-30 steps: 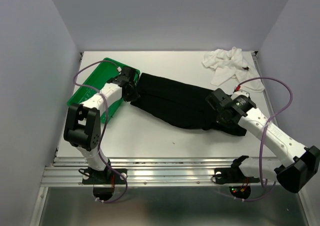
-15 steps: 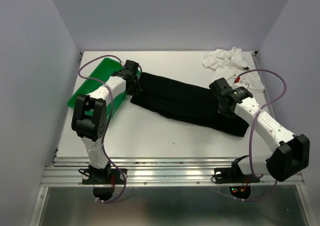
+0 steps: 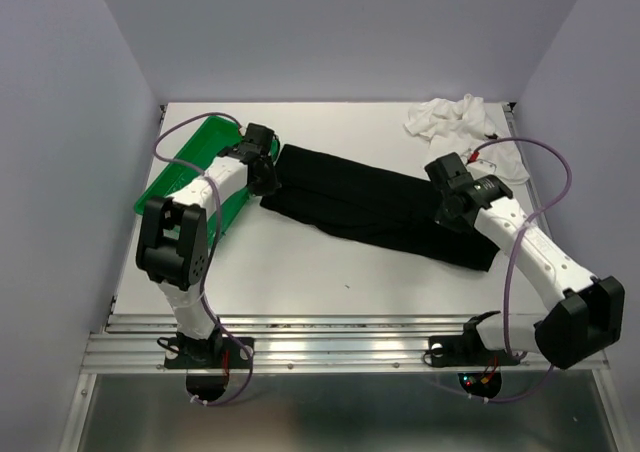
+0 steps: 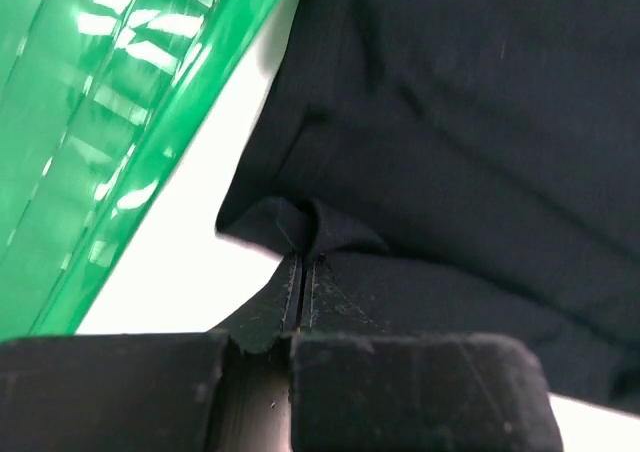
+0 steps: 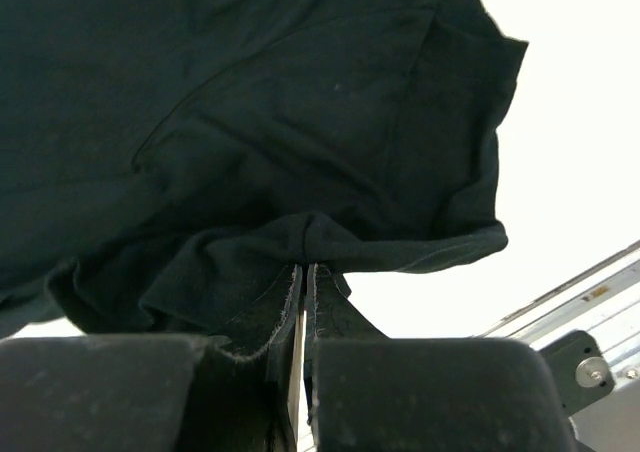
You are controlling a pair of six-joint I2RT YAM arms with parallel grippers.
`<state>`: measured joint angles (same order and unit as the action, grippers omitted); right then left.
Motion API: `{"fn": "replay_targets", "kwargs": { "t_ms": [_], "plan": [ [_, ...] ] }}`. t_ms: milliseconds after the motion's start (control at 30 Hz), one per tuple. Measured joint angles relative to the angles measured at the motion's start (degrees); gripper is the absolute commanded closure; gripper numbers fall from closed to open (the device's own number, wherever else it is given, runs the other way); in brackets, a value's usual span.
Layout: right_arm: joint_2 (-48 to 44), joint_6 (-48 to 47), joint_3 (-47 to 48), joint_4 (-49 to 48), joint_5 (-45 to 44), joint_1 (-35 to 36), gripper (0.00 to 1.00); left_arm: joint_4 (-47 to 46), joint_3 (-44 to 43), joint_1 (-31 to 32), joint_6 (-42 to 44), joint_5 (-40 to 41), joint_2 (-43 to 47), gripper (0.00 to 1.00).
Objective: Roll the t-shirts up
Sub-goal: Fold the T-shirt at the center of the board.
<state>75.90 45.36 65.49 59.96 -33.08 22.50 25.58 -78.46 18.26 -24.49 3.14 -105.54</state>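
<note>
Cloth tension is the main change: a second ago the black t-shirt [image 3: 365, 204] sagged towards the lower right of the top view, with the right arm low beside it. Now it lies as a straighter, flatter band, slanting from upper left of centre down to the right across the white table [image 3: 300, 272]. The right wrist sits higher in the frame than it did, while the left has barely shifted over the last half second.

Seen from its own wrist camera, the left gripper [image 4: 302, 264] is clenched on a small raised fold at the shirt's left edge, its dark fingers pressed together with only a hairline seam between them. The right gripper [image 5: 302, 277] is likewise clamped on a pinched ridge of cloth near the shirt's other end, the hem drooping to either side of the pinch.

The black fabric is matt and soft, with shallow creases. The green tray [image 3: 180, 172], just beside the shirt's left end, is glossy, translucent ribbed plastic that catches bright highlights. The white t-shirt [image 3: 455, 127] is a crumpled heap in the upper right corner of the table, apart from both grippers
</note>
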Motion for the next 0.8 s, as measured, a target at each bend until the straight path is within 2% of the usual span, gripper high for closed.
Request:
{"fn": "replay_targets", "kwargs": {
  "t_ms": [233, 267, 333, 367, 467, 600, 800],
  "plan": [
    [-12.7, 1.1, -6.2, 3.3, 9.2, 0.0, 0.99, 1.9, 11.8, 0.0, 1.0, -1.9, 13.6, 1.00],
    [-14.1, 1.5, -6.7, 4.6, 10.9, 0.0, 0.99, 1.9, 13.6, 0.0, 1.1, -2.1, 15.0, 0.90],
    [-15.3, 2.1, -7.2, 5.7, 13.3, 0.0, 0.99, 2.7, 15.9, 0.0, 1.3, -2.2, 16.6, 0.76],
    [-15.6, 2.3, -7.4, 6.2, 14.5, 0.0, 0.99, 3.1, 16.7, 0.0, 1.4, -2.3, 16.9, 0.59],
    [-15.7, 2.5, -7.6, 7.1, 16.9, 0.0, 0.99, 4.1, 17.7, 0.0, 1.8, -2.3, 16.8, 0.45],
    [-15.7, 2.4, -8.2, 7.7, 18.4, 0.0, 0.99, 4.6, 17.8, 0.0, 1.6, -2.2, 16.9, 0.41],
    [-16.7, 2.4, -9.3, 8.3, 19.5, 0.0, 0.99, 4.2, 19.0, 0.0, 0.6, -1.1, 18.8, 0.46]
  ]
}}
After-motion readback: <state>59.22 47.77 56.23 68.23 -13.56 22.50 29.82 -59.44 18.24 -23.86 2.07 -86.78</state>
